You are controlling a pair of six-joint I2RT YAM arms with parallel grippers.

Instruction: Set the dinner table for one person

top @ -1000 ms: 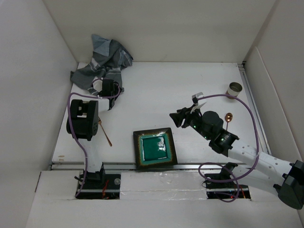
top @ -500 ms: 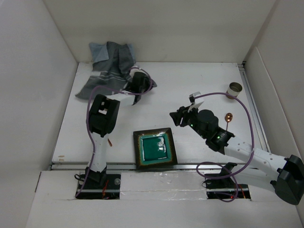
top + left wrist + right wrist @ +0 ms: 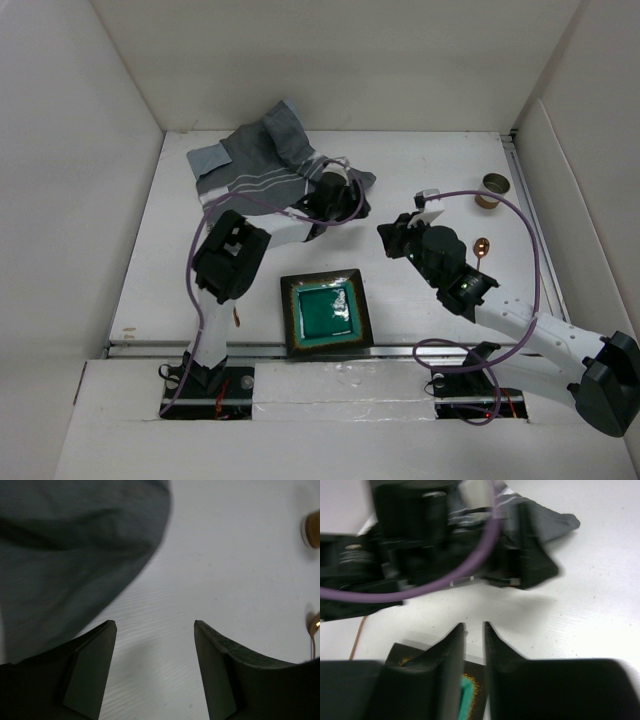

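The dinner table (image 3: pixel 440 150) is the white top under both arms. A dark square plate (image 3: pixel 325 311) with a teal centre lies at its near edge, and its corner (image 3: pixel 470 695) shows beneath my right fingers. A grey striped cloth (image 3: pixel 262 160) spreads from the back left toward the middle. My left gripper (image 3: pixel 352 203) is at the cloth's right corner. It stands open (image 3: pixel 155 625) over bare table, with the cloth (image 3: pixel 75 555) just to its left. My right gripper (image 3: pixel 385 232) is shut (image 3: pixel 474 626) on nothing and points at the left gripper.
A small cup (image 3: pixel 491 188) stands at the back right, with a copper spoon (image 3: pixel 481 247) just in front of it. Another copper utensil (image 3: pixel 236 318) peeks out from under the left arm. White walls surround the table on three sides.
My left arm swung right from the back left corner and dragged the cloth toward the middle. It now stands open beside the cloth. My right gripper went from open to shut.
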